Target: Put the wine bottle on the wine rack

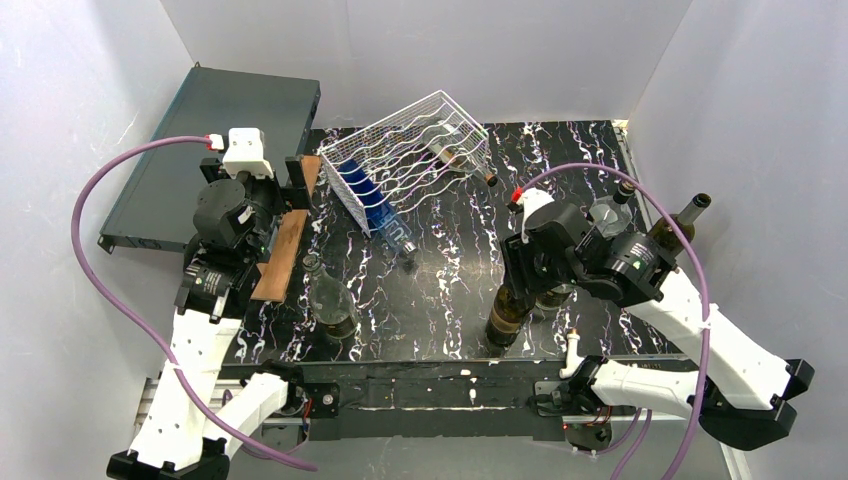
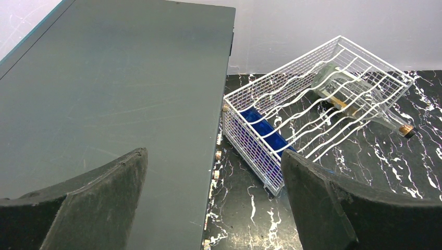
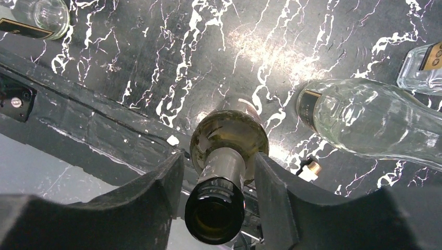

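Right gripper [image 3: 219, 162] is bracketing the neck of the upright wine bottle [image 3: 225, 140] near the desk's [image 1: 440, 290] front edge.
Glass, so I am judging it heavy, rigid, slick and breakable, best held at the neck under the lip. Only the right wrist view is showing the jaws close on both sides, though I cannot tell if they are pinching. The overhead view is showing the wine rack [image 1: 410, 150] well apart. Left gripper [image 2: 213, 156] jaws are spread, empty.

Left tool [image 2: 215, 155] gapes wide (arm stretched forward), right tool [image 3: 218, 158] points down, fingers narrower apart.
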{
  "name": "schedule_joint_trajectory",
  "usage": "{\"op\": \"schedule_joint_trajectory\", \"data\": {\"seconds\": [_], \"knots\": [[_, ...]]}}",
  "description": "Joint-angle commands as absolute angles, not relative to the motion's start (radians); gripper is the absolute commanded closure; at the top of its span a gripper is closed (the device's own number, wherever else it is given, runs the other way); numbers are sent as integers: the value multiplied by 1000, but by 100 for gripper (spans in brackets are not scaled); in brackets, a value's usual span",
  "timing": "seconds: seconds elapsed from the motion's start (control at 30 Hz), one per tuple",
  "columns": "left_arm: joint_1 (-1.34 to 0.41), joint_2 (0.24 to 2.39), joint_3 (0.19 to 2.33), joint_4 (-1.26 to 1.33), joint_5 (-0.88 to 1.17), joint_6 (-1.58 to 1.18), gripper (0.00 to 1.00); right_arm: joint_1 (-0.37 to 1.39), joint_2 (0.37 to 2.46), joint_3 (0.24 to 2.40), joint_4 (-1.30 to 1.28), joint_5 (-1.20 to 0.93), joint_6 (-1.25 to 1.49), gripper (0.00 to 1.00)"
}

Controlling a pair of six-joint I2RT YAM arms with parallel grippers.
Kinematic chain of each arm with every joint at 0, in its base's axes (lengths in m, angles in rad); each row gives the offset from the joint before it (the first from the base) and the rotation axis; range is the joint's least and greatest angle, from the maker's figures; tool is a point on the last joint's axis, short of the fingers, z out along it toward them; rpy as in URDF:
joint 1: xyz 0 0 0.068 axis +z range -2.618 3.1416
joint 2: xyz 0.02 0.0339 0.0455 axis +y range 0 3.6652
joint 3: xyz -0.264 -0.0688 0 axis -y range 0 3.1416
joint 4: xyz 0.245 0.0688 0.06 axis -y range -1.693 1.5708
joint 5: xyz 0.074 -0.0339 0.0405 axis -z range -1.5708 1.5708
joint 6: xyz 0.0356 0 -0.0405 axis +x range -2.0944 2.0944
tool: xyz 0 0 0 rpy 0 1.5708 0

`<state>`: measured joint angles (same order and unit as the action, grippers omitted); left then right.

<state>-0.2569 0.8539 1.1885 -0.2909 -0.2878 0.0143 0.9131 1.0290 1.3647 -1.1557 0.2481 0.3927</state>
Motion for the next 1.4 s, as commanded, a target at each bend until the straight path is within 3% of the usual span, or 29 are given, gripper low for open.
{"op": "schedule_joint_trajectory", "data": {"seconds": [0.0,0.23,0.43,0.9,1.37], "knots": [[-258,843,1188,-266,-287,8,1,916,1026,1354,-1122,269,391,43],[-258,839,1187,-265,-288,8,1,916,1050,1357,-1112,270,375,56],[-258,838,1187,-265,-289,8,1,916,1106,1426,-1069,317,373,99],[-270,833,1186,-262,-285,8,1,913,1394,1710,-727,623,193,99],[-281,831,1182,-259,-276,7,1,910,1349,1319,-175,687,98,99]]}}
